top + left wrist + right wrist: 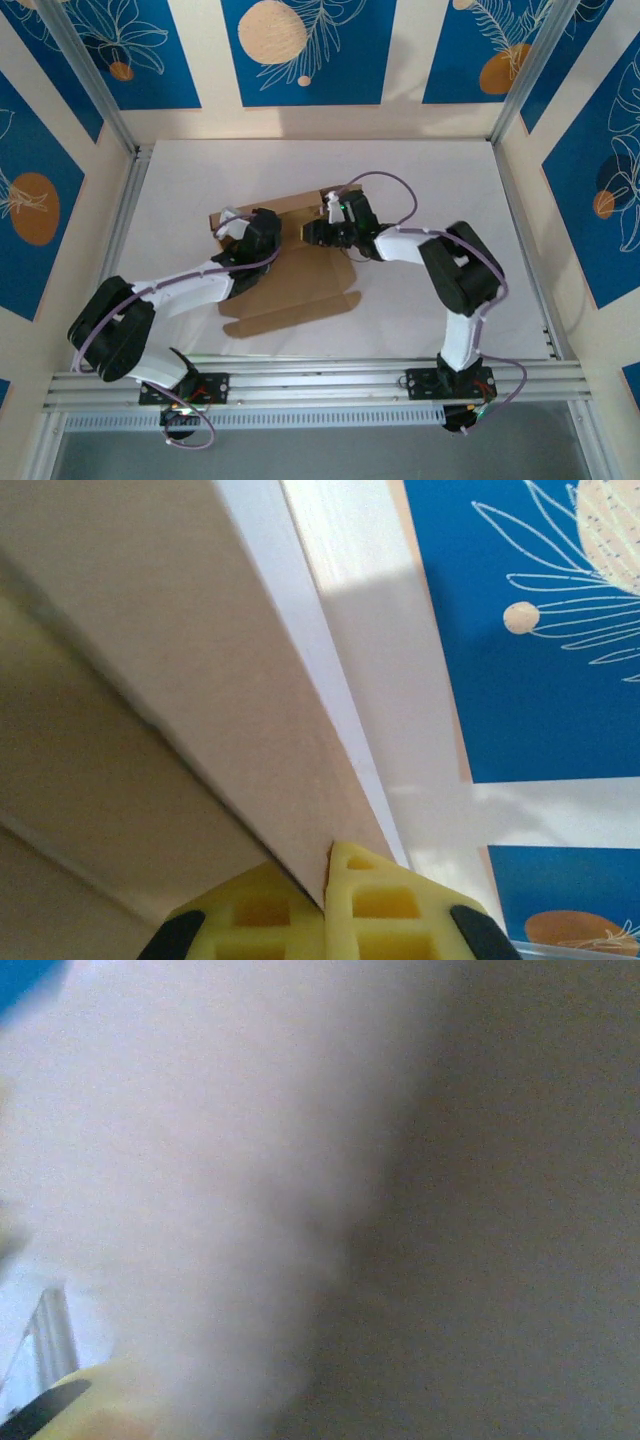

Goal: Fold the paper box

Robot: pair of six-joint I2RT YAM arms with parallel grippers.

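Well, the paper box [290, 295] lies mid-counter [450, 180], partly folded, with a panel raised along its far side. The left fingers [380, 905] are clenched on a cardboard edge. The right fingers [110, 1415] sit close against the cardboard, and I cannot tell whether they grip it.

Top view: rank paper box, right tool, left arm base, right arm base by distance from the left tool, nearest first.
1. paper box: pinched in the left tool.
2. right tool: to its right, at the box's far edge.
3. left arm base: near edge, left.
4. right arm base: near edge, right.
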